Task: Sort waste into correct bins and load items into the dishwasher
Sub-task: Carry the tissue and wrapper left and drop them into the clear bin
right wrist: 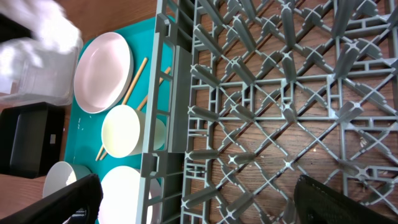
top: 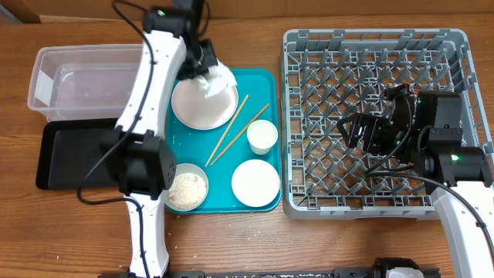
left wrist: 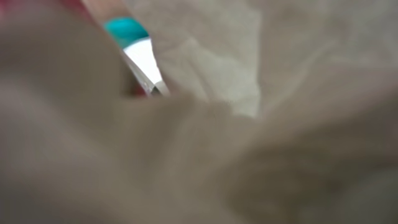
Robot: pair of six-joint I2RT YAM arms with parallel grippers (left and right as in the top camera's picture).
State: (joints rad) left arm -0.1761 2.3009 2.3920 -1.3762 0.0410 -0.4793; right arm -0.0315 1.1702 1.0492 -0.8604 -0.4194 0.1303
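My left gripper (top: 204,65) is shut on the crumpled white napkin (top: 218,78), held over the far edge of the large white plate (top: 199,108). The napkin (left wrist: 249,124) fills the left wrist view, hiding the jaws. Two chopsticks (top: 231,127), the small cup (top: 262,137), the white bowl (top: 255,183) and the greyish bowl (top: 187,190) holding rice sit on the teal tray. My right gripper (right wrist: 199,205) is open and empty above the grey dish rack (top: 378,42). The clear tub (top: 77,81) and black tray (top: 73,154) lie at the left. I see no red wrapper clearly.
The teal serving tray (top: 262,77) lies between the bins and the rack. A few rice grains lie on the tray near the greyish bowl. The left arm's body stands over the tray's left edge. The rack holds no dishes.
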